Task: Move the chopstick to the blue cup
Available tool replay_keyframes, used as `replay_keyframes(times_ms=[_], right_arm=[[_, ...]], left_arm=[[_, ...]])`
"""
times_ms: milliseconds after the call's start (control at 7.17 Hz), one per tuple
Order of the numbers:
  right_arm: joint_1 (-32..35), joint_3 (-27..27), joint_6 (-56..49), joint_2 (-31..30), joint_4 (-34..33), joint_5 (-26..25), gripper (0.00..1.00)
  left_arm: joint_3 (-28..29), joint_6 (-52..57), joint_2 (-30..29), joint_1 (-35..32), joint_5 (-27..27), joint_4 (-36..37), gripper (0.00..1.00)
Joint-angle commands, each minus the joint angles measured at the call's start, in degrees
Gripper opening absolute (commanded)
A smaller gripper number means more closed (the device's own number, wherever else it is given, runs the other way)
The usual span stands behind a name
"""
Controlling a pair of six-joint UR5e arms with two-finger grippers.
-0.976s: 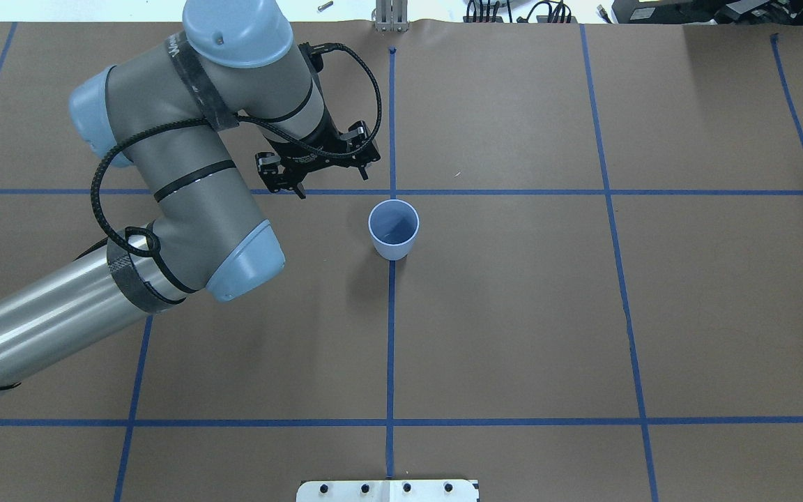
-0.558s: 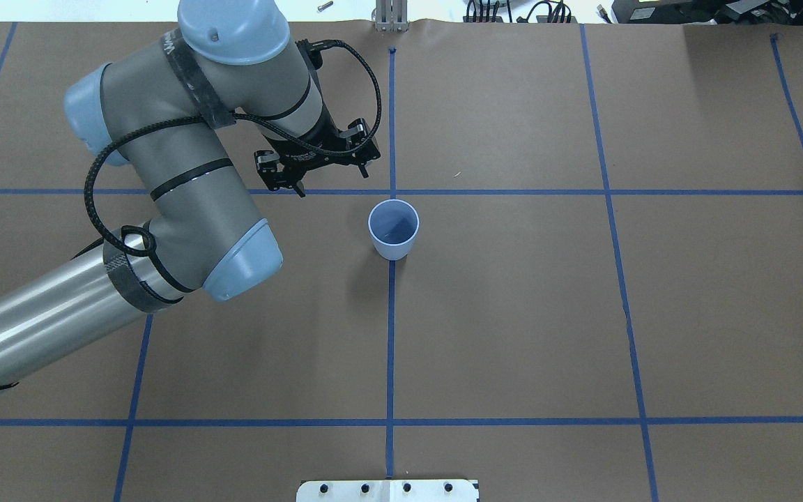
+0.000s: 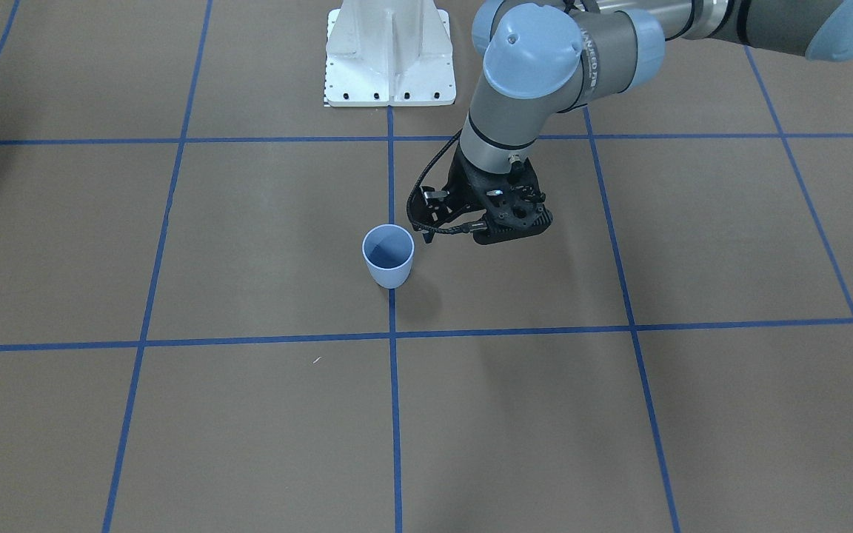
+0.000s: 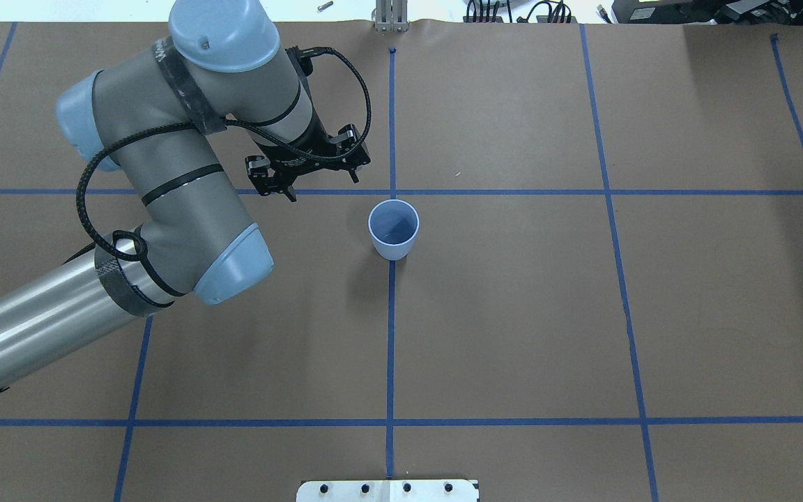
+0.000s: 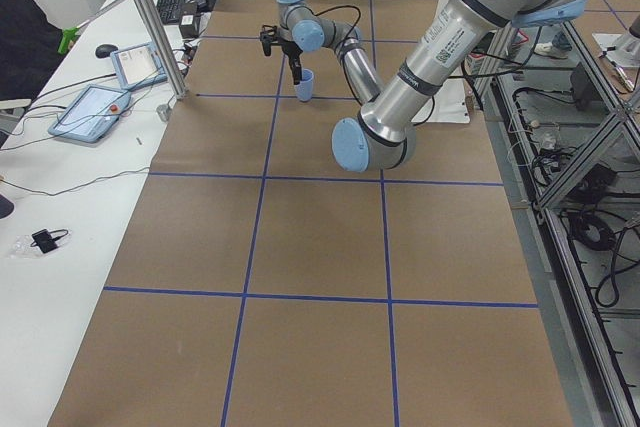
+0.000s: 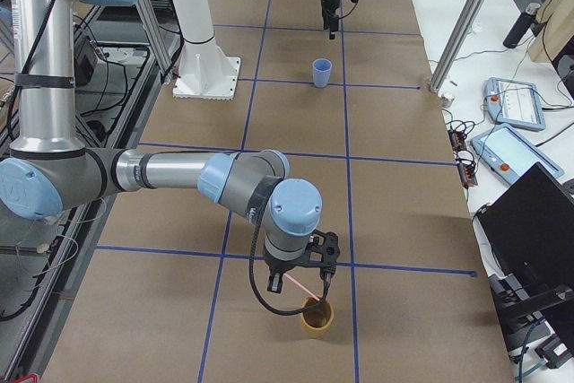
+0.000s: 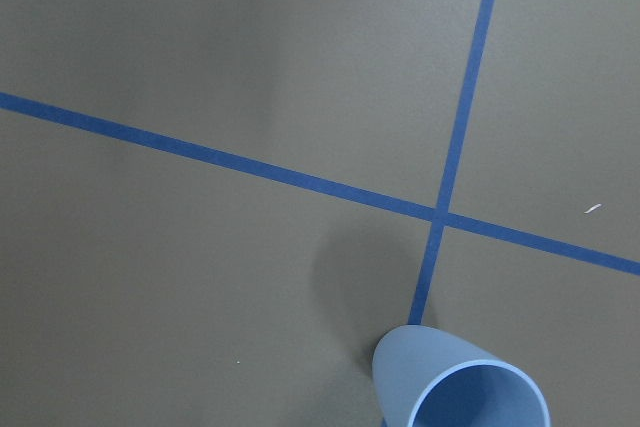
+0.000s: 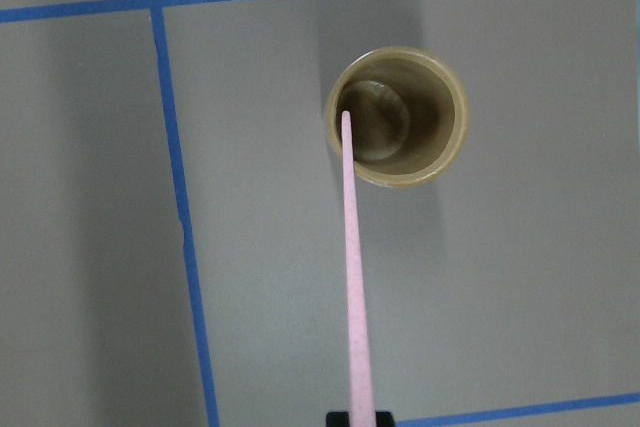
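Observation:
The blue cup (image 4: 393, 230) stands upright at a tape crossing; it also shows in the front view (image 3: 388, 255) and at the bottom of the left wrist view (image 7: 460, 392). My left gripper (image 4: 323, 187) is open and empty, hanging beside the cup on its far left side (image 3: 482, 233). My right gripper (image 6: 303, 286) is far from there, near the table's right end. It is shut on the pink chopstick (image 8: 350, 267), whose lower tip sits just inside the rim of a tan cup (image 8: 440, 162). The chopstick (image 6: 300, 288) is tilted above that cup (image 6: 316, 318).
The brown table cover is marked with a grid of blue tape lines (image 4: 391, 335). The white robot base plate (image 3: 389, 55) is at the robot's side of the table. Metal posts (image 6: 466, 24) and control tablets (image 6: 511, 100) stand along the operators' edge.
My left arm and its open gripper have moved a little to the left, away from the blue cup. The cup has not moved.

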Motion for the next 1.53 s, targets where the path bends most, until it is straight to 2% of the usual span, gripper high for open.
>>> replay_keyframes(times_ms=[0, 139, 279, 418, 558, 697, 836, 976, 1115, 1255, 1394], right_arm=[[2.6, 7.3, -0.2, 0.6, -7.7, -0.2, 0.0], [2.8, 8.2, -0.2, 1.8, -7.8, -0.1, 0.0], [2.6, 7.8, 0.3, 6.1, -8.6, 0.4, 0.0], [0.3, 7.8, 1.5, 11.2, -12.1, 1.9, 0.0], [-2.9, 7.5, 6.4, 19.0, -18.3, 5.6, 0.0], [-7.3, 7.9, 14.2, 25.8, -20.6, 6.2, 0.0], [-12.2, 7.9, 23.1, 30.7, -20.4, 9.1, 0.0], [-17.3, 8.1, 34.2, 35.9, -19.8, 10.5, 0.0], [-22.8, 8.1, 42.6, 40.8, -19.0, 10.5, 0.0], [-29.0, 7.8, 52.9, 44.2, -14.6, 10.1, 0.0], [-33.7, 7.8, 61.6, 45.0, -7.6, 10.0, 0.0]], left_arm=[[-0.9, 0.0, 0.6, -0.3, 0.0, 0.0, 0.98], [-3.0, 0.2, 2.5, -0.4, -0.1, -0.1, 0.98], [-5.3, 5.8, 4.4, -2.4, -0.1, 0.0, 0.98], [-7.1, 13.1, 7.2, -5.0, -0.3, 0.1, 0.98], [-7.4, 19.4, 9.0, -8.0, -0.4, 0.2, 0.98], [-7.1, 20.6, 11.0, -11.3, -1.4, 0.2, 0.98], [-6.9, 23.5, 13.8, -15.5, -3.5, -0.2, 0.98], [-6.1, 33.1, 15.8, -19.1, -4.0, 0.2, 0.98], [-4.4, 37.0, 18.2, -22.9, -4.7, 0.1, 0.98], [-1.8, 40.3, 18.3, -26.9, -6.9, 0.0, 0.98], [0.9, 47.8, 18.8, -31.4, -11.1, 0.1, 0.98]])
